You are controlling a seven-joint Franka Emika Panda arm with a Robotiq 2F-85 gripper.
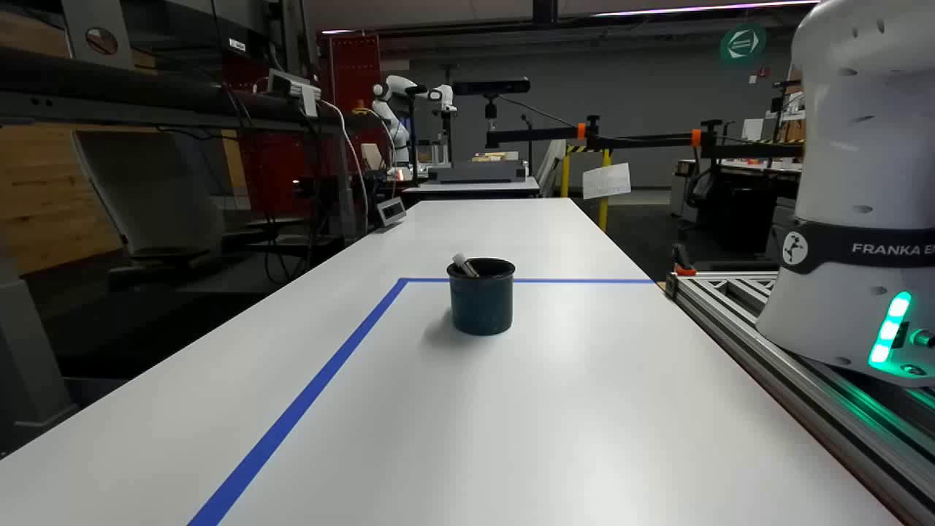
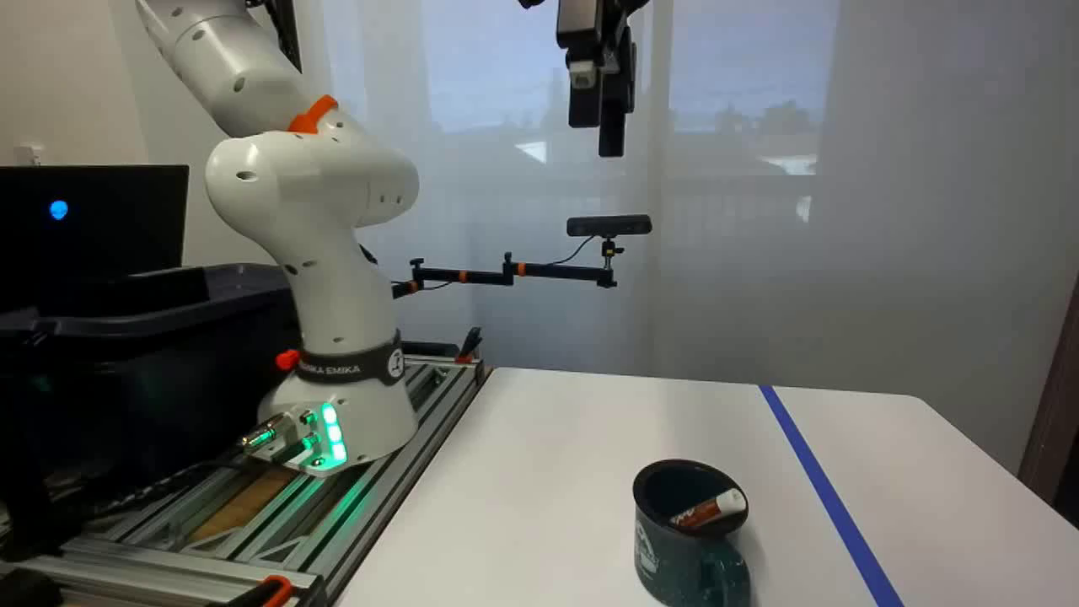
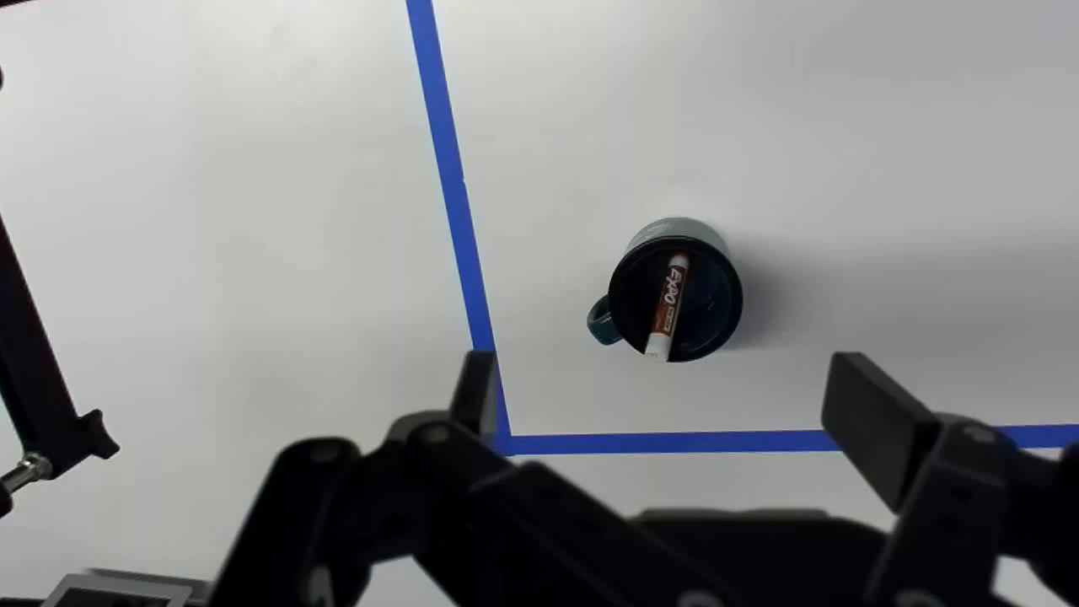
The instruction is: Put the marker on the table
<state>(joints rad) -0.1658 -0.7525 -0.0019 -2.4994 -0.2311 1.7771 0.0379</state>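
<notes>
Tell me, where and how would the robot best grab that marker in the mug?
Best gripped, I think, at the white end of the marker, coming from above: that end pokes above the mug, while the rest slants down inside, hemmed in by the walls. The open gripper should probably pinch across the marker's thin width.

desk [image 1: 555, 424]: smooth, satin sheen | cup [image 1: 482, 305]: smooth, enamel-like, slightly glossy | marker [image 3: 670, 295]: smooth, plastic-looking barrel | claw [image 3: 662, 394]: matt finish | tape [image 3: 459, 228]: flat, matt | rail frame [image 1: 734, 327]: bare metal, dull shine | arm [image 2: 329, 173]: smooth, softly glossy shell | bin [image 2: 152, 405]: plastic-looking | sheet [image 1: 606, 180]: paper | boards [image 1: 44, 204]: grained wood
</notes>
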